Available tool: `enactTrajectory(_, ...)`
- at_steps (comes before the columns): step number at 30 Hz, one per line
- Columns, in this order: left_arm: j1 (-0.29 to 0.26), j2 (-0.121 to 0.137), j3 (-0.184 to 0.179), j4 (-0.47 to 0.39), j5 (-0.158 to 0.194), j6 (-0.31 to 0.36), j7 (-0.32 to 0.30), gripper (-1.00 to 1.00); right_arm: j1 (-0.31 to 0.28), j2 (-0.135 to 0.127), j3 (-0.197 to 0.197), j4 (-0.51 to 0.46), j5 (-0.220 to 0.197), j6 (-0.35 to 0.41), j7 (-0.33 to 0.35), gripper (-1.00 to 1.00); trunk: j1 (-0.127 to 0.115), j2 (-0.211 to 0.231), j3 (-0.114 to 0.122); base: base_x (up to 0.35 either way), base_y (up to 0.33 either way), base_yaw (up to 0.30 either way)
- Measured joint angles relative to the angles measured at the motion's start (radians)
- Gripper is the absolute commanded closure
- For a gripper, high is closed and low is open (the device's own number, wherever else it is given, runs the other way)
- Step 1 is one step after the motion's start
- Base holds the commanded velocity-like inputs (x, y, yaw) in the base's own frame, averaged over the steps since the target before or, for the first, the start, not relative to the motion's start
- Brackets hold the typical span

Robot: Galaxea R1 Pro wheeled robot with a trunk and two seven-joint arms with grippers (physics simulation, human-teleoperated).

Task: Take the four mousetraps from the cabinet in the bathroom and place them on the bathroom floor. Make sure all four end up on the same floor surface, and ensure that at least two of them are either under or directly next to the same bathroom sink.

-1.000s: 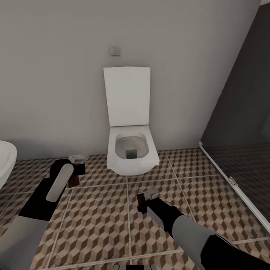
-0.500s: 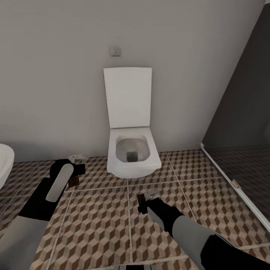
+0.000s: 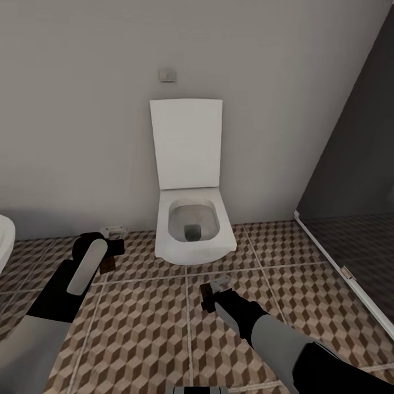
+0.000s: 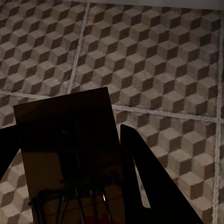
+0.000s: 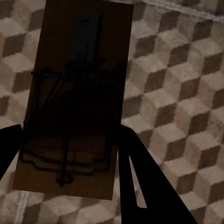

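Note:
Two mousetraps are held above the bathroom floor (image 3: pixel 142 328), with its brown and cream cube tiles. My left gripper (image 3: pixel 111 256) is shut on one mousetrap (image 3: pixel 108 265), left of the toilet. In the left wrist view this tan board (image 4: pixel 70 149) sits between the dark fingers (image 4: pixel 144 186), its metal spring showing. My right gripper (image 3: pixel 212 293) is shut on the other mousetrap (image 3: pixel 207 296) in front of the toilet. The right wrist view shows that board (image 5: pixel 77 93) with its wire bar over the tiles (image 5: pixel 177 93). The cabinet is out of view.
A white toilet (image 3: pixel 189 232) with raised lid stands against the grey wall straight ahead. A white sink edge (image 3: pixel 4 241) shows at the far left. The dark glass shower enclosure (image 3: pixel 355 191) with its pale floor rail closes off the right side.
The whole picture has shifted slightly, so the sink edge sits further out of frame at the left: the camera moved. Both grippers keep their hold on the mousetraps.

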Motion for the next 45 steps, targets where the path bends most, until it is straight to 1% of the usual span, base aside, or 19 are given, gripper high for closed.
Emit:
enactTrajectory(13, 0.0, -0.001, 0.0, 0.0, 0.0, 0.0, 0.0, 1.0, 0.0, 0.0, 0.001, 0.008, 0.001, -0.002, 0.0, 1.0, 0.0, 0.0, 0.0, 0.003, 0.0, 0.0)
enactTrajectory(17, 0.0, -0.001, 0.0, 0.0, 0.0, 0.0, 0.0, 1.0, 0.0, 0.0, 0.002, 0.007, -0.002, -0.003, -0.001, 1.0, 0.002, -0.001, -0.015, 0.0, 0.0, 0.0)
enactTrajectory(24, 0.0, -0.001, 0.0, 0.0, 0.0, 0.0, 0.0, 1.0, 0.0, 0.0, 0.002, 0.006, 0.0, -0.001, 0.0, 1.0, 0.002, -0.001, -0.015, 0.0, 0.0, 0.0)
enactTrajectory(45, 0.0, -0.005, -0.001, -0.008, -0.004, 0.0, 0.001, 1.0, -0.001, 0.0, 0.005, -0.009, -0.003, 0.0, -0.003, 1.0, 0.011, -0.006, -0.097, 0.0, 0.0, 0.0)
